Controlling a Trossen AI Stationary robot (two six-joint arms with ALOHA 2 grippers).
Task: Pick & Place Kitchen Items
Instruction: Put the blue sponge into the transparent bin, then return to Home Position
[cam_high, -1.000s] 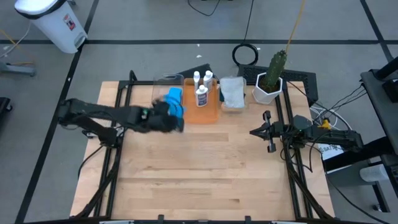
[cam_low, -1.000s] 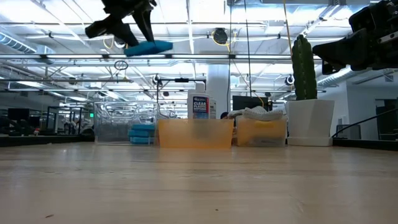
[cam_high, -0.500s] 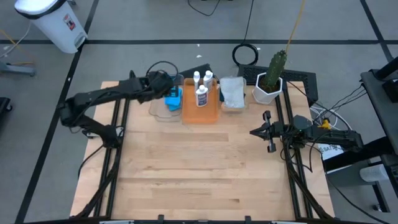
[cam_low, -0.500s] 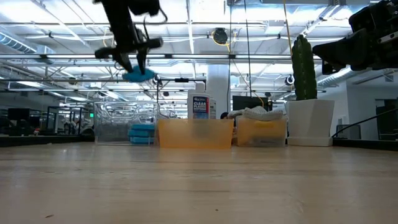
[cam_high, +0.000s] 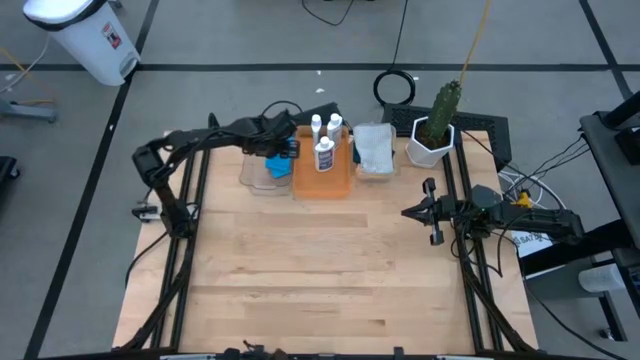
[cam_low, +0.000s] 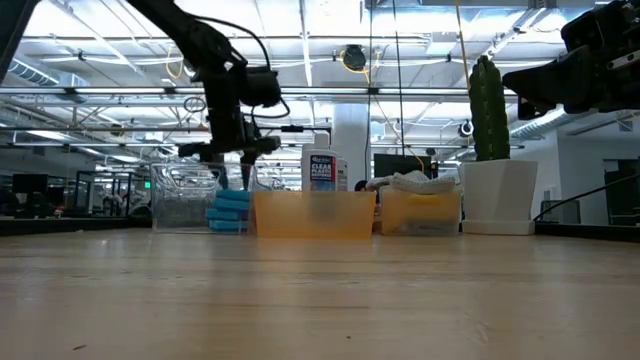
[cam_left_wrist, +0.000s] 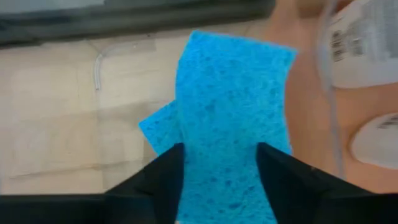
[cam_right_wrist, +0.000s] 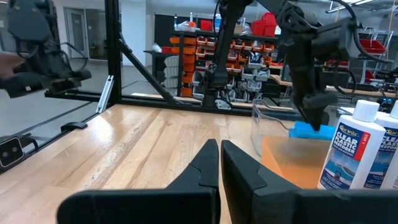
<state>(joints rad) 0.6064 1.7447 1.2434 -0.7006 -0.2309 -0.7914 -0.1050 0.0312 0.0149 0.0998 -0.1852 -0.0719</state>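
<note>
While the left gripper (cam_high: 281, 148) hangs over the clear plastic bin (cam_high: 256, 174) in the high view, a bright blue rectangular sponge (cam_high: 279, 162) lies just below it, likely being dropped there. In the low view the sponges sit stacked under that gripper. Its wrist view shows the sponge between parted fingers (cam_left_wrist: 163, 177), apparently let go. In the right wrist view, the right gripper (cam_right_wrist: 219, 155) waits pinched shut, well apart, holding nothing.
</note>
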